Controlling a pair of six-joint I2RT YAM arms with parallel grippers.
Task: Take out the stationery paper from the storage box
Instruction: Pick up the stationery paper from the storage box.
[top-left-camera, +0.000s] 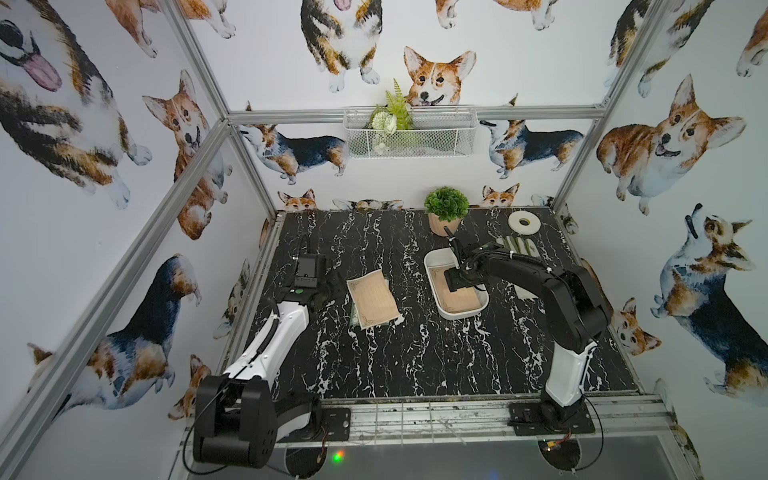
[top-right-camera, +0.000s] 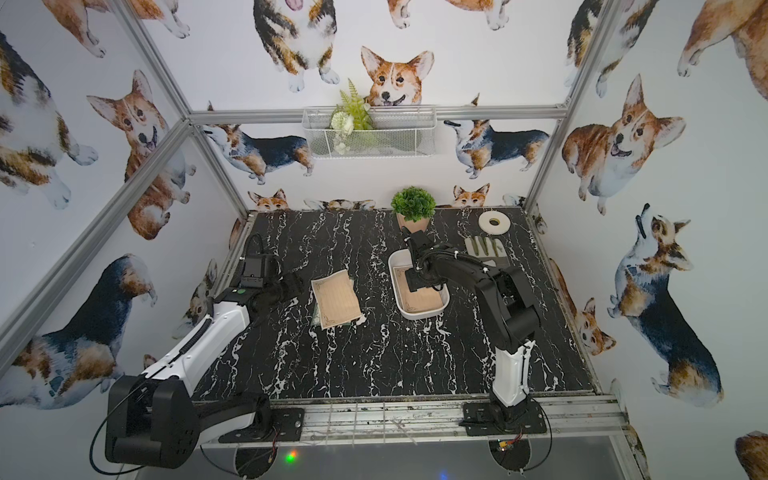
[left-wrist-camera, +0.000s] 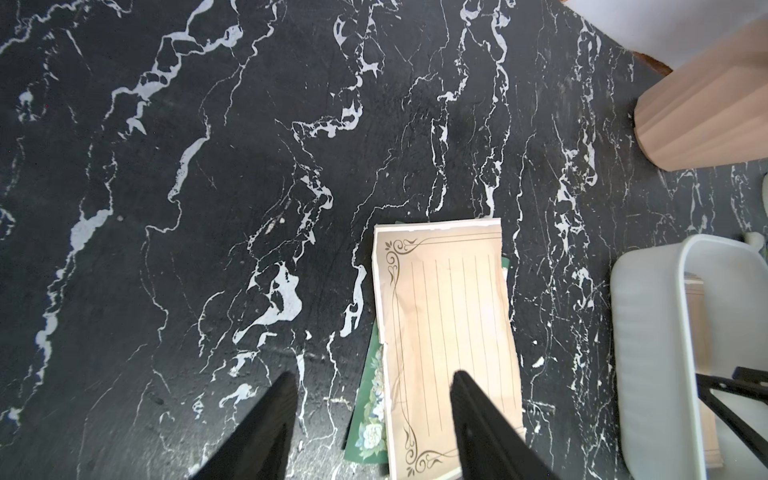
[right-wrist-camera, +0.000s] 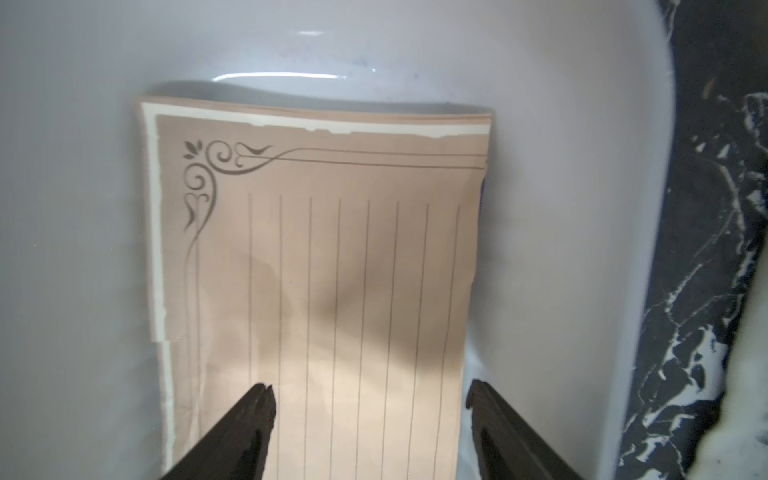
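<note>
The storage box (top-left-camera: 455, 315) (top-right-camera: 417, 314), a shallow white tray, sits right of the table's centre. A stack of tan ruled stationery paper (top-left-camera: 463, 300) (top-right-camera: 424, 301) (right-wrist-camera: 332, 249) lies inside it. My right gripper (top-left-camera: 457, 280) (right-wrist-camera: 370, 388) is down in the box and open. One fingertip is over the top sheet and one is beside its edge. Another tan sheet (top-left-camera: 372, 299) (top-right-camera: 336, 301) (left-wrist-camera: 444, 316) lies on the table over a green floral sheet (left-wrist-camera: 372, 419). My left gripper (top-left-camera: 326, 291) (left-wrist-camera: 372, 374) hovers open at that pile's left edge, holding nothing.
A potted plant (top-left-camera: 445, 210) (left-wrist-camera: 702, 112) stands behind the box. A white tape roll (top-left-camera: 524, 222) and a grey glove (top-left-camera: 519, 247) lie at the back right. A wire basket (top-left-camera: 409, 131) hangs on the rear wall. In the left wrist view, the box wall (left-wrist-camera: 648, 332) shows beside the pile.
</note>
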